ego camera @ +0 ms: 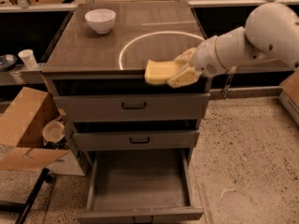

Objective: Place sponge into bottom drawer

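sponge point(160, 72): pale yellow block held in the air. In the camera view it overlaps the front edge of the cabinet's surface point(93, 50), a bit right of centre, and it's higher than all three drawer fronts.
sponge direction: the long axis runs pretty much left-right and close to level. The free end points left, away from the arm, and the right end is tucked into the gripper.
gripper point(180, 73): comes in from the right on the white arm point(243, 41) and is clamped on the sponge's right end, one finger above the block and one below.
bottom drawer point(140, 214): pulled way out toward the camera, so its flat grey floor is in plain view. It sits below the sponge in the picture and well apart from it.
top drawer point(133, 107): front is pushed in, with a black handle in the middle.
middle drawer point(139, 140): has the same handle, with a dark gap above its front. Can't tell if it's fully shut.
white bowl point(100, 20): upright at the back left of the surface, well away from the sponge. Can't really see if anything's inside it.
white ring point(140, 36): thin circle marked on the surface, with the sponge at its front edge.
cardboard box point(23, 125): on the floor left of the cabinet with its flaps open. There's a round pale thing inside, no idea what it is.
paper cup point(28, 58): upright on the low ledge to the left.
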